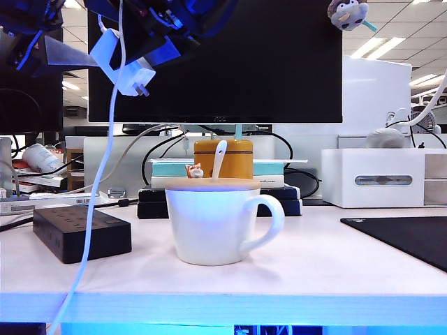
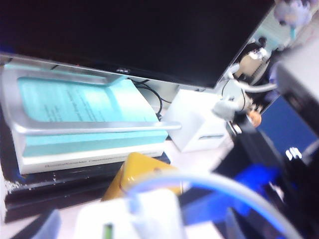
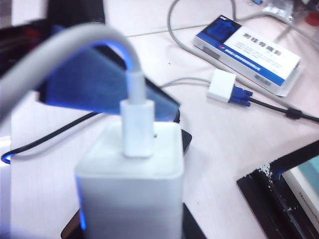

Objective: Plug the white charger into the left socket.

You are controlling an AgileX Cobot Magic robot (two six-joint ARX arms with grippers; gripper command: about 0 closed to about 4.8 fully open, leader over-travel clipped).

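The white charger (image 1: 129, 75) hangs high above the table's left side, prongs pointing down and to the right, its thin cable (image 1: 94, 202) trailing over the front edge. My right gripper (image 1: 143, 66) comes in from the top and is shut on the white charger (image 3: 132, 184), which fills the right wrist view. My left gripper (image 1: 84, 56) stands just left of it, open; one pale finger (image 2: 45, 224) sits apart from the blurred charger (image 2: 144, 214). The black power strip (image 1: 80, 234) lies far below on the table. Its left socket is too faint to make out.
A white mug (image 1: 209, 223) with a spoon stands mid-table. Behind it are a yellow jar (image 1: 223, 157), stacked books and a monitor (image 1: 230, 63). A white box (image 1: 380, 178) and a black mat (image 1: 412, 237) lie right. A medicine box (image 3: 246, 47) and an adapter (image 3: 224, 87) lie below.
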